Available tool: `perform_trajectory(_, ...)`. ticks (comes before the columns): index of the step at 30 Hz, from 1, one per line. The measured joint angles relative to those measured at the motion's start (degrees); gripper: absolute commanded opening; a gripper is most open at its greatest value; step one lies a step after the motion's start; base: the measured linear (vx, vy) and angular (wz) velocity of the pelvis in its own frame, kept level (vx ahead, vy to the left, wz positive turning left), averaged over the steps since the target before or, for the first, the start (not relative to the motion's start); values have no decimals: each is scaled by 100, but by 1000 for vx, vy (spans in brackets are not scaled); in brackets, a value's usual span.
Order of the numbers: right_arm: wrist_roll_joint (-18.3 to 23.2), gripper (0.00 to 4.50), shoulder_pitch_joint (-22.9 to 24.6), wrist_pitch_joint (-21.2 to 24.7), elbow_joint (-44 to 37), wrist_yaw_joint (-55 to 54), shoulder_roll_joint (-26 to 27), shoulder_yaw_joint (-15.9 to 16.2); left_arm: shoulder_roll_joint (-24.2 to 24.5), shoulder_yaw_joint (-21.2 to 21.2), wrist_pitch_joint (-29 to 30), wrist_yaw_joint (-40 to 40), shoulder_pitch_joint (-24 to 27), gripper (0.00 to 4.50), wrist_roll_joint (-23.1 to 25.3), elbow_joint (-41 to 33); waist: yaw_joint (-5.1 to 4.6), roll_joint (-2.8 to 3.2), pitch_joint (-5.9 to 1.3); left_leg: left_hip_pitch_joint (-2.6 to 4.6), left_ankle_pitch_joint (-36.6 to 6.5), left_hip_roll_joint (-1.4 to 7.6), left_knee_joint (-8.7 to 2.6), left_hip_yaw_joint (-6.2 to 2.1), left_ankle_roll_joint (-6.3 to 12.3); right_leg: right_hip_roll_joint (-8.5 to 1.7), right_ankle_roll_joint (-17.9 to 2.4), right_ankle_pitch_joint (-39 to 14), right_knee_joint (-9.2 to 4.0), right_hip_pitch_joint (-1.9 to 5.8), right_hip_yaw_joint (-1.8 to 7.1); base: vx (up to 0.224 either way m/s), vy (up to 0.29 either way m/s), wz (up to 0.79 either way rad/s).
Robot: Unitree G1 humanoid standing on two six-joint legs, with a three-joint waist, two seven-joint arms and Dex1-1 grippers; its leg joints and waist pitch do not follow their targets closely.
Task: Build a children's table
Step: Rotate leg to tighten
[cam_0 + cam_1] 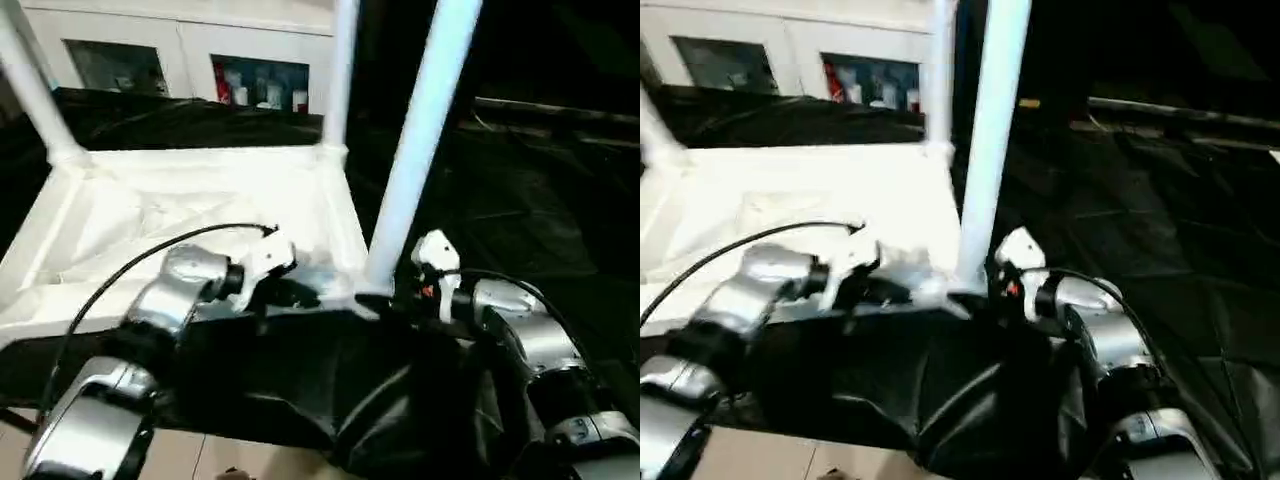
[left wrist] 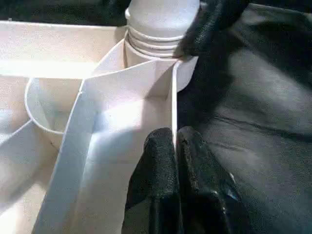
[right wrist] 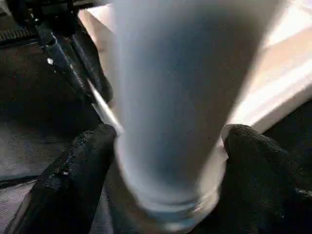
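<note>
The children's table lies upside down: its white ribbed tabletop [image 1: 200,200] rests on the black-draped work table. Three white legs rise from its corners: far left [image 1: 30,90], far right [image 1: 340,70] and near right [image 1: 425,130]. The near right leg's ringed base [image 2: 161,19] sits in its corner socket. My left gripper [image 2: 174,141] is shut on the tabletop's thin rim wall [image 2: 173,97], just short of that socket. My right gripper [image 3: 170,146] is open around the foot of the near right leg, one black finger [image 3: 83,165] close on each side of it.
Black cloth [image 1: 520,200] covers the work table to the right of the tabletop and hangs over its front edge. A white cabinet with glass doors [image 1: 250,80] stands behind. A strip of light floor [image 1: 230,455] shows below the table's edge.
</note>
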Motion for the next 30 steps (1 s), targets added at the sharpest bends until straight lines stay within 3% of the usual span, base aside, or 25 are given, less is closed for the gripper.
perform_trajectory(2,11,383,36,4,-105,122,-18,37,40,0,4,-120,30,0,-20,-45,30,0,1,1,0,0,2,4,0,0,0,0,0,0,3,0,0,0)
perform_trajectory(5,10,347,55,15,-154,203,-24,50,50,0,4,-170,38,0,-20,-49,68,-1,1,3,0,0,3,4,0,0,0,0,1,0,4,0,0,0)
perform_trajectory(15,45,276,188,132,-179,-27,83,11,-18,1,-25,86,83,0,50,-132,80,-4,3,0,0,2,5,5,0,0,0,0,2,-2,3,0,0,0)
perform_trajectory(19,-124,272,42,123,217,-1248,435,-309,-445,1,-229,1017,-273,0,343,487,64,-9,4,7,3,-3,15,6,3,-4,2,5,2,6,12,0,0,0)
perform_trajectory(25,-245,271,-303,310,695,-3180,1070,-810,-1173,11,-88,2314,-736,0,595,1157,61,1,-2,9,3,-5,6,9,2,-5,2,6,1,5,11,0,0,0)
perform_trajectory(30,-400,271,-447,205,937,-3758,1228,-893,-1438,65,-91,2665,-955,0,673,1560,83,9,-7,16,4,-6,7,9,3,-6,2,6,-2,15,12,0,0,0)
